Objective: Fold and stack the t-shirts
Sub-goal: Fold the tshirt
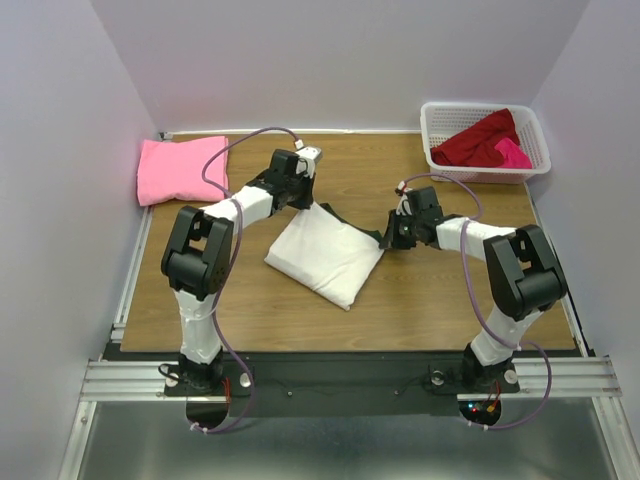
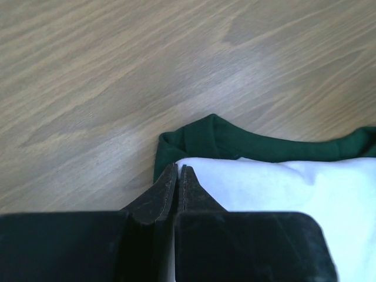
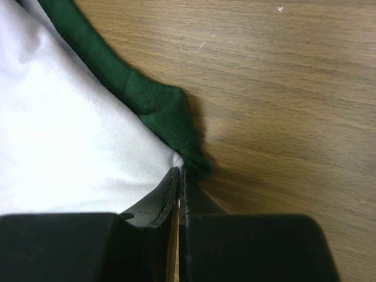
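Observation:
The white t-shirt [image 1: 325, 255] lies folded on the table's middle, with its dark green sleeve cloth [image 1: 355, 225] showing along the far edge. My left gripper [image 1: 312, 205] is at its far left corner. In the left wrist view the jaws [image 2: 178, 169] are shut on the white edge [image 2: 282, 188], next to the green cloth [image 2: 223, 138]. My right gripper [image 1: 388, 238] is at the far right corner. In the right wrist view [image 3: 179, 170] it is shut on the corner where white cloth [image 3: 70, 135] meets the green sleeve [image 3: 158, 108]. The print is hidden.
A folded pink t-shirt [image 1: 182, 168] lies at the back left. A white lattice basket [image 1: 440, 125] at the back right holds a dark red shirt [image 1: 480, 140] and a magenta one [image 1: 512, 153]. Walls close in the back and both sides.

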{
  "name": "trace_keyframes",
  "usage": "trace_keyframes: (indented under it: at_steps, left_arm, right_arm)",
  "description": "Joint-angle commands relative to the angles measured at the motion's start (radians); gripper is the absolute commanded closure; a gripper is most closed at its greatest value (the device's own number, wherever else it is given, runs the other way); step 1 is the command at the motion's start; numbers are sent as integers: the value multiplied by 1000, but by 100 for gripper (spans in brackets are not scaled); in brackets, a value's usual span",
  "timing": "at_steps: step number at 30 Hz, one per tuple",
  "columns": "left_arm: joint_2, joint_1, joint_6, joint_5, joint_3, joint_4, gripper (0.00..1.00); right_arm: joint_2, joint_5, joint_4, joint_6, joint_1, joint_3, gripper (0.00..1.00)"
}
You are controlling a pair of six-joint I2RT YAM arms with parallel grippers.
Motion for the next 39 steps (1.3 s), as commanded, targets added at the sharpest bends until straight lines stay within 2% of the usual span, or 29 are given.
trace_keyframes:
  at_steps: [1,10,12,13,14,15,16,19,20,23,25,26,27,28,31,32,35,39]
  left_arm:
    - [35,17,9,-24,69,27,98]
    - [98,32,-16,-19,81,25,79]
    - [86,43,-57,-1,76,27,69]
    - [73,46,-63,1,73,27,55]
    - [35,46,-69,0,72,27,48]
    - [14,47,-77,-5,69,27,35]
    - [-11,46,-83,-22,69,22,28]
    - [-114,47,-114,-66,69,-7,10]
    - [-167,47,-125,-95,63,-22,9]
    - [-276,46,-190,-134,11,-76,8]
    - [-327,46,-230,-117,-78,-79,11]
    - [-348,46,-270,-87,-110,-79,16]
    - [-377,46,-286,-68,-175,-79,20]
    - [-390,46,-306,-51,-207,-75,29]
    - [-402,46,-349,-23,-315,-51,46]
    - [-395,47,-362,-27,-333,-53,56]
    - [-379,58,-396,-7,-382,-51,64]
    - [-330,69,-508,36,-443,-30,65]
  right_arm:
    - [-38,76,-44,-10,1,-46,99]
    - [-78,102,-46,15,1,-45,97]
    - [-97,97,-47,12,1,-37,85]
    - [-108,93,-52,13,1,-33,75]
    - [-124,93,-57,16,-1,-28,71]
    - [-151,91,-66,24,-1,-13,66]
    - [-165,84,-73,30,1,0,59]
    - [-206,36,-98,48,1,36,48]
    - [-216,16,-98,57,1,43,45]
    - [-226,-74,-94,94,2,64,46]
    - [-208,-142,-83,110,2,73,52]
    - [-176,-219,-68,111,7,75,59]
    - [-158,-255,-60,114,7,79,61]
    - [-139,-277,-51,122,5,78,63]
    - [-92,-256,-37,128,7,57,72]
    - [-66,-234,-32,128,5,50,74]
    - [-10,-211,-32,113,7,53,75]
    - [85,-131,-34,87,-7,75,77]
